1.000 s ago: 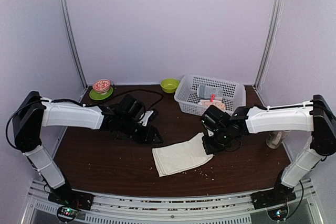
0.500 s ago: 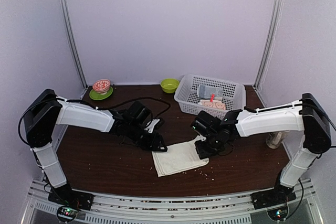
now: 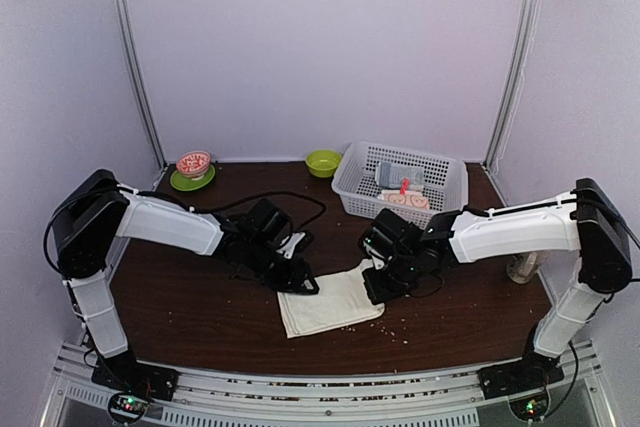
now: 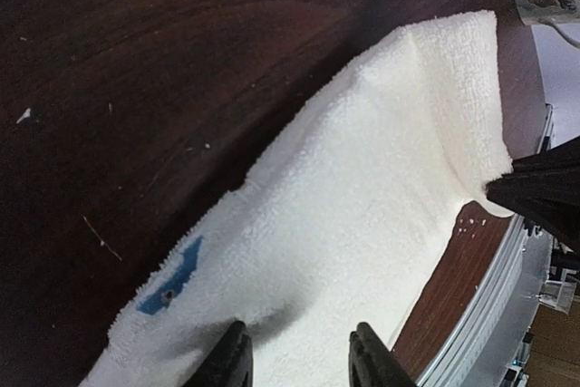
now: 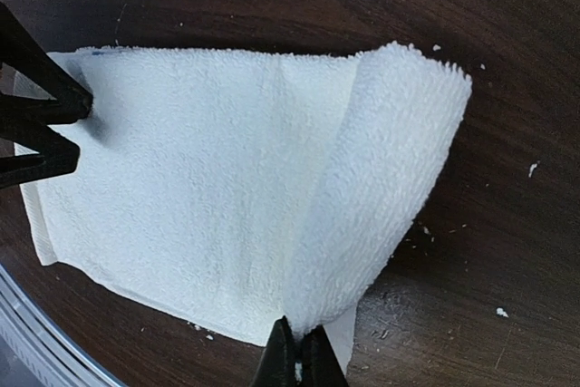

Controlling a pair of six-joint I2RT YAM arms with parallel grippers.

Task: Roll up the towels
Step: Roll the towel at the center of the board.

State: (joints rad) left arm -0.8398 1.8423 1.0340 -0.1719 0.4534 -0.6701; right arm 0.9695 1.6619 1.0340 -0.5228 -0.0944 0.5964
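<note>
Cream-white terry, thick and looped, is what both arms are busy with: the plain towel [image 3: 330, 299] lies mostly flat on the dark wooden bench [image 3: 200, 317], in front of the white lattice basket [image 3: 447, 179], on the side nearer the arm bases. The right claw [image 5: 297, 355] is pinched tight on one edge and holds it raised, so that end curls over in a soft hump, which looks to me like the start of a roll. The left claw [image 4: 299, 355], jaws apart and gripping nothing, presses its tips on the opposite end beside the small blue mark [image 4: 170, 276], I'd guess to stop the limp cloth sliding. The patterned towel [image 3: 405, 199] sits inside the basket, too small to judge its shape.
</note>
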